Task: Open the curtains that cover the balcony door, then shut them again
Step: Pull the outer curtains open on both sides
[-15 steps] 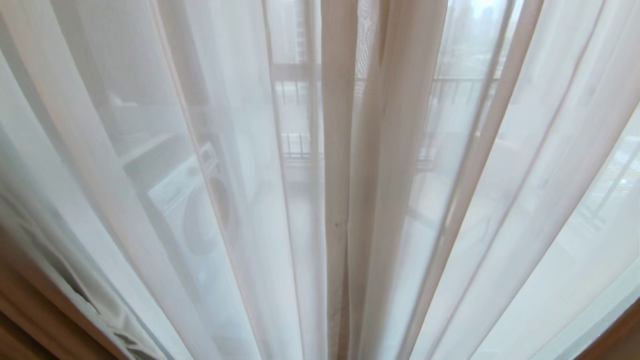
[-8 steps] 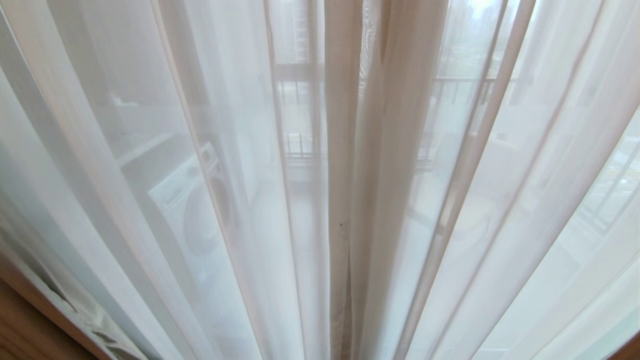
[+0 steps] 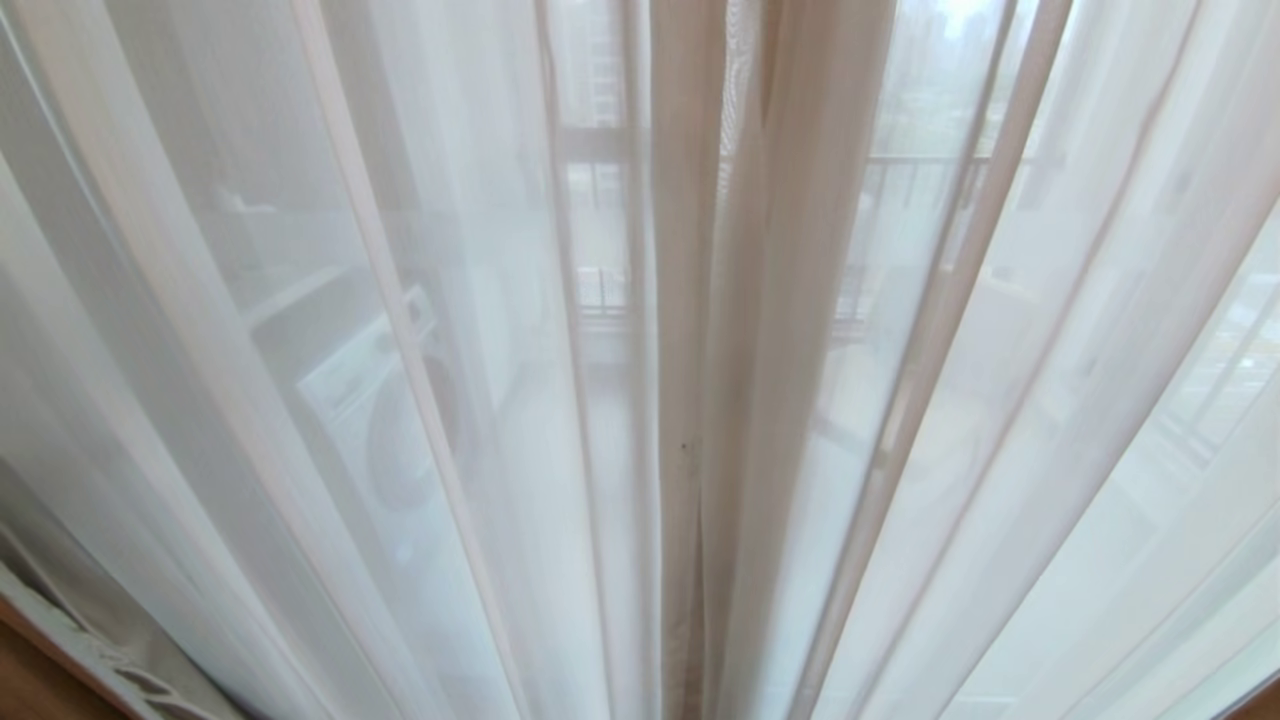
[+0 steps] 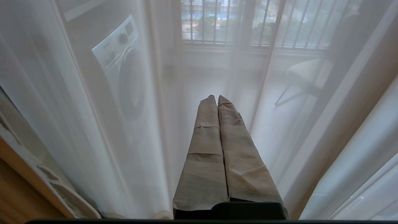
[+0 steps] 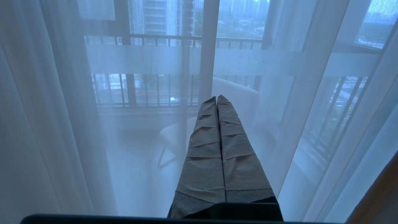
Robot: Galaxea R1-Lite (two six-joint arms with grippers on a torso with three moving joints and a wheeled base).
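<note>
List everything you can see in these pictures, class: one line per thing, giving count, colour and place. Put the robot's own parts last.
curtains: drawn shut, pale cream sheers with beige hems meeting at centre, filling the head view.
balcony door: one, dark frame, frosted white band, behind the sheers.
washing machine: one, white, behind the sheers on the robot's left.
chair: one, pale seat, beyond the glass.
railing: one, dark bars, outside.
left gripper: one, tan-wrapped, shut, facing the sheers.
right gripper: one, tan-wrapped, shut, facing the sheers.

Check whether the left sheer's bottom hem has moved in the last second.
Yes. The hem has slid toward the lower left, covering more wooden floor, while the washing machine behind it stays put in the head view.
</note>
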